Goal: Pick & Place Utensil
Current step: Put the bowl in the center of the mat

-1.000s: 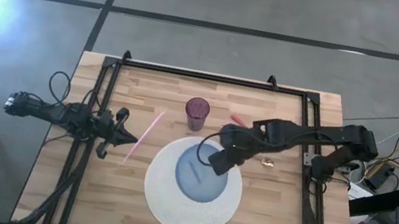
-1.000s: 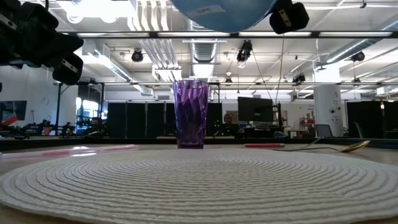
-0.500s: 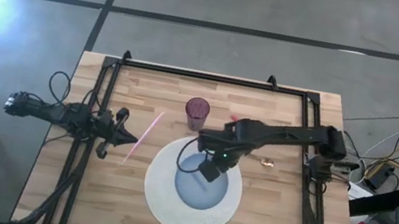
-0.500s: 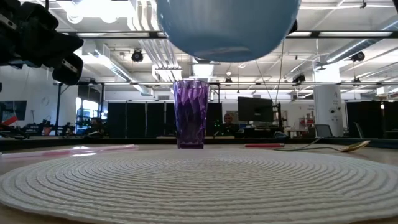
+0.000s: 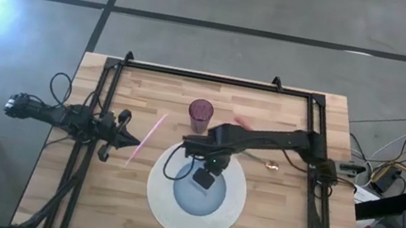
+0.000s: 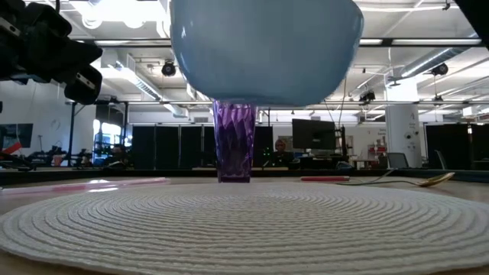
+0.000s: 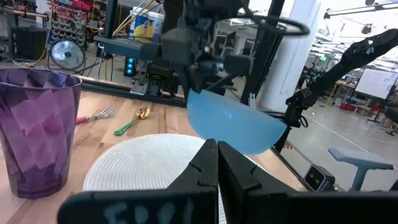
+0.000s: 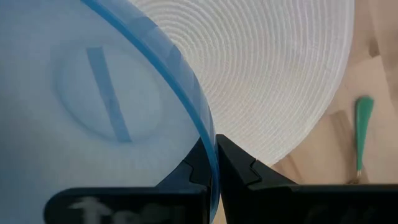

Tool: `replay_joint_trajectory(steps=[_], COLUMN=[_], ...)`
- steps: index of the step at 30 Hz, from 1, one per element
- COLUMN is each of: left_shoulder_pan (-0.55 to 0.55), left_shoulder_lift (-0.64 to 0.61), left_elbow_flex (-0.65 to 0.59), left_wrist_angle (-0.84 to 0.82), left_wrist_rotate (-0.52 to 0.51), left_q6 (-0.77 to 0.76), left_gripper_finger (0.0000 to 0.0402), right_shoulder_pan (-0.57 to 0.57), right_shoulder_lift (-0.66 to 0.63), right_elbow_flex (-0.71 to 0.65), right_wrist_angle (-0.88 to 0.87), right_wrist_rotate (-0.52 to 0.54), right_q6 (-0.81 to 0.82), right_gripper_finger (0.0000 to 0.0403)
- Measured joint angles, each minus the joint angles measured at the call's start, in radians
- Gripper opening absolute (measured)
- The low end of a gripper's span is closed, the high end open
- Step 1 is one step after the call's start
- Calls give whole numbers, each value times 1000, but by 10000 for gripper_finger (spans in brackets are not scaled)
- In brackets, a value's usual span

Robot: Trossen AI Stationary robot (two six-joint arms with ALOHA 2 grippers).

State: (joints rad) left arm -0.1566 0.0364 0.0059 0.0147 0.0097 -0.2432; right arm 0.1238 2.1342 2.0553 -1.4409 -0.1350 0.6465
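Observation:
A light blue bowl [image 5: 192, 198] hangs in the air over the round white woven placemat [image 5: 157, 207], held by my right gripper [image 5: 204, 179], which is shut on its rim. In the low view the bowl [image 6: 263, 50] floats above the mat [image 6: 244, 221], in front of the purple cup [image 6: 234, 145]. A green-handled utensil [image 7: 127, 126] lies on the wood to the mat's right. A thin pink stick [image 5: 146, 139] lies left of the mat. My left gripper [image 5: 129, 141] waits shut beside that stick, touching nothing. My right gripper pinches the bowl's rim [image 8: 202, 134], one finger inside the bowl and one outside. The fingers come from above, pointing down. The bowl is lifted clear of the placemat and hangs about upright, its opening up.
The purple cup [image 5: 200, 114] stands on the wood just beyond the mat's far edge. A small red piece [image 5: 242, 122] lies right of the cup, and a gold-ended utensil [image 5: 270, 164] right of the mat. A black frame [image 5: 218, 78] borders the table.
My right gripper has carried the bowl toward the table's left and near edges and downward, from over the mat's far right part to over its middle. The bowl stays shut in the hold and off the mat.

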Motion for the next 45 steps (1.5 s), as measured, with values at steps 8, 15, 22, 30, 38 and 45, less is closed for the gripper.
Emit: replay_joint_trajectory(steps=[8, 15, 22, 30, 38, 45], left_shoulder_pan=[0, 0, 0, 0, 0, 0], left_shoulder_lift=[0, 2, 2, 2, 2, 2], left_elbow_flex=[0, 0, 0, 0, 0, 0], left_wrist_angle=[0, 0, 0, 0, 0, 0], left_wrist_rotate=[0, 0, 0, 0, 0, 0], left_q6=[0, 0, 0, 0, 0, -5], left_gripper_finger=[0, 0, 0, 0, 0, 0], right_shoulder_pan=[0, -7, -10, -29, -52, -55], right_shoulder_lift=[42, 67, 122, 128, 128, 128], right_elbow_flex=[-7, -15, -16, -17, -48, -83], right_wrist_angle=[69, 113, 118, 139, 152, 181], right_wrist_rotate=[5, 5, -24, -33, -40, -61], right_q6=[-99, -163, -211, -250, -255, -254], right_gripper_finger=[8, 8, 8, 8, 8, 8])
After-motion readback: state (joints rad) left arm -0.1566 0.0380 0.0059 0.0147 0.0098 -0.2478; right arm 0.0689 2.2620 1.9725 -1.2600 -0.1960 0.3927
